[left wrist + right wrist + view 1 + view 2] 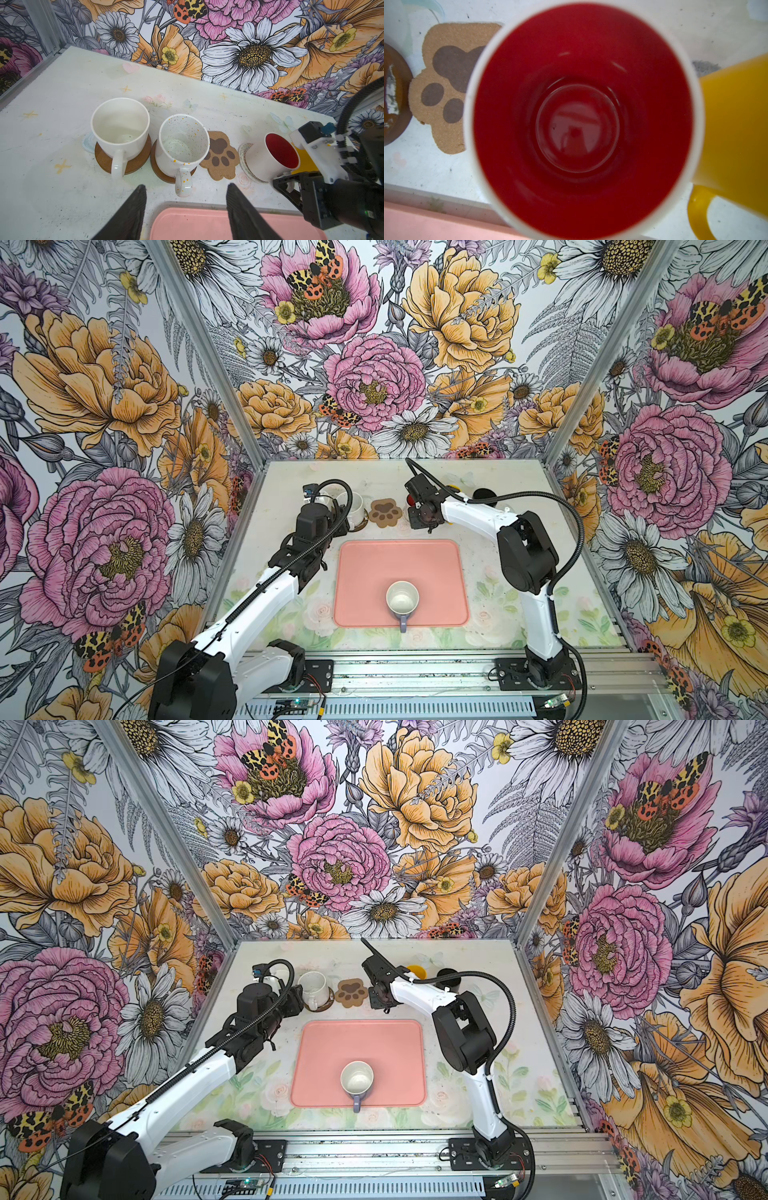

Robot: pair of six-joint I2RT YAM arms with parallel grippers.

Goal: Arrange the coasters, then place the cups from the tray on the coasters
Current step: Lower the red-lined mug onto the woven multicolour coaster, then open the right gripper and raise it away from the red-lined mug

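Note:
A lavender cup (402, 598) (356, 1080) stands alone on the pink tray (365, 572) (324, 1052). Behind the tray, a white cup (120, 126) and a speckled cup (182, 143) each sit on a dark brown coaster (104, 160) (159, 172). A pale blue print on the table top peeks out beside the white cup. The paw coaster (220, 158) (385, 512) lies bare. My right gripper (280, 180) (424, 518) is shut on the red-inside cup (280, 151) (581, 116), which rests on the clear patterned coaster (243, 155). My left gripper (186, 185) (345, 519) hangs open by the speckled cup's handle.
A yellow cup (735, 124) (415, 971) stands right beside the red-inside cup, with a black cup (449, 975) (483, 493) further right. The floral back wall is close behind the row. The tray's far edge (207, 209) lies just under my left fingers.

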